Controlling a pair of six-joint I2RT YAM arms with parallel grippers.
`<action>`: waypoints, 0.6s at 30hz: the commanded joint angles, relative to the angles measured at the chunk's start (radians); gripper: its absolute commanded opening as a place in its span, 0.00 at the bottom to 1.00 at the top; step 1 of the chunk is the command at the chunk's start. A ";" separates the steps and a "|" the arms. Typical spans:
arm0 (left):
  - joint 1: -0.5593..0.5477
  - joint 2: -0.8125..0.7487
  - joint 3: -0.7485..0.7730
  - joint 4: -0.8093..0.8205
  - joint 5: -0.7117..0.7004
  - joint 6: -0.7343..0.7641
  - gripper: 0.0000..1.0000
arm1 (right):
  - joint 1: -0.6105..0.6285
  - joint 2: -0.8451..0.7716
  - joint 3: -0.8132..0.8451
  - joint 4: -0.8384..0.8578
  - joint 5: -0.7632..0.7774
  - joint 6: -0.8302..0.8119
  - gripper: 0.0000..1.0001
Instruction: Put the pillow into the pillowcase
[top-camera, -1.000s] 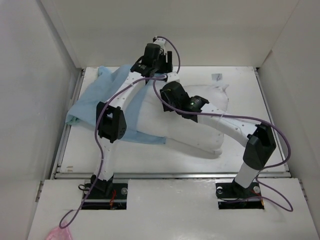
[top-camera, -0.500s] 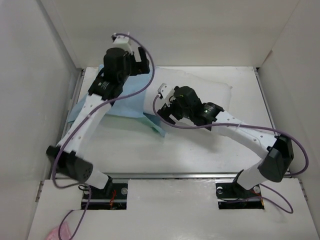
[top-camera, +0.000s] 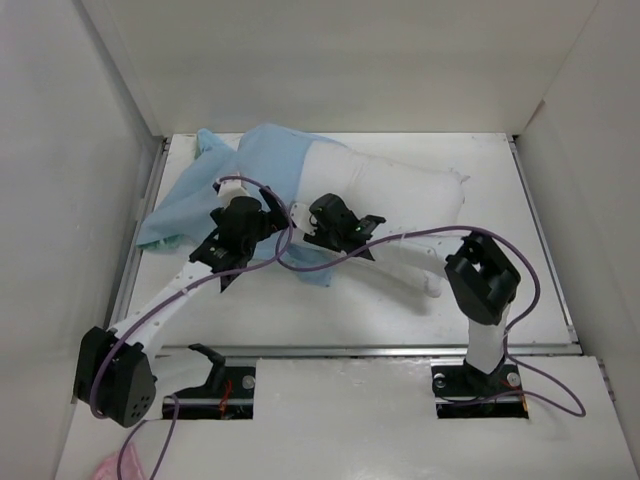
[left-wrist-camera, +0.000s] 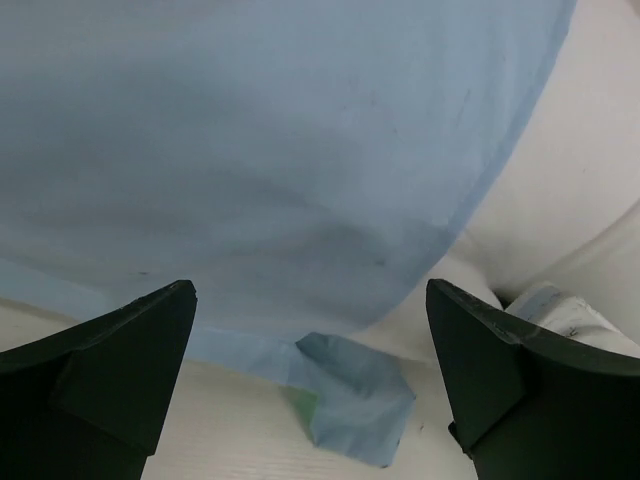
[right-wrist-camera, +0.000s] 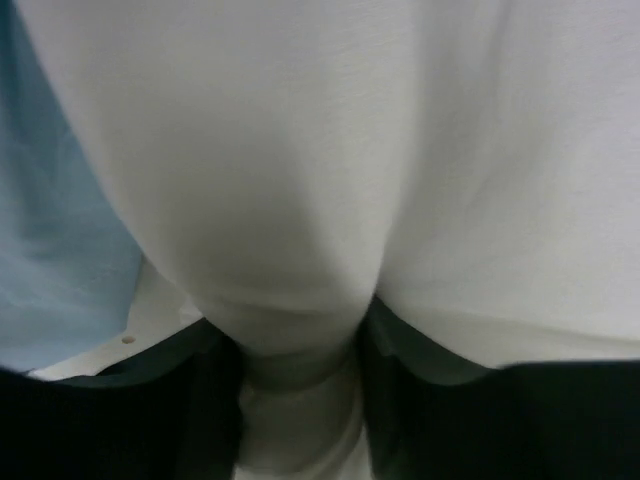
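The white pillow lies across the back of the table, its left end covered by the light blue pillowcase. My left gripper is open and empty, low at the pillowcase's front edge. In the left wrist view the blue pillowcase fills the top, and a folded corner showing green lies between the wide-apart fingers. My right gripper is shut on a fold of the pillow at its front left, with blue cloth beside it.
White walls enclose the table on the left, back and right. The table's bare white surface runs along the front, between the cloth and the arm bases.
My left arm swung down from the back left to above the pillowcase's front edge. My right gripper moved lower. The blue cloth now covers the pillow's left end.
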 joint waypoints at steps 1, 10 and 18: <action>-0.094 0.064 -0.083 -0.047 0.084 -0.067 1.00 | -0.005 -0.004 0.080 0.310 0.026 0.166 0.43; -0.124 0.063 -0.122 0.068 0.130 -0.072 1.00 | -0.122 -0.102 0.047 0.291 -0.184 0.298 0.02; -0.124 -0.292 -0.121 0.261 0.276 -0.005 1.00 | -0.145 -0.157 0.010 0.270 -0.397 0.275 0.02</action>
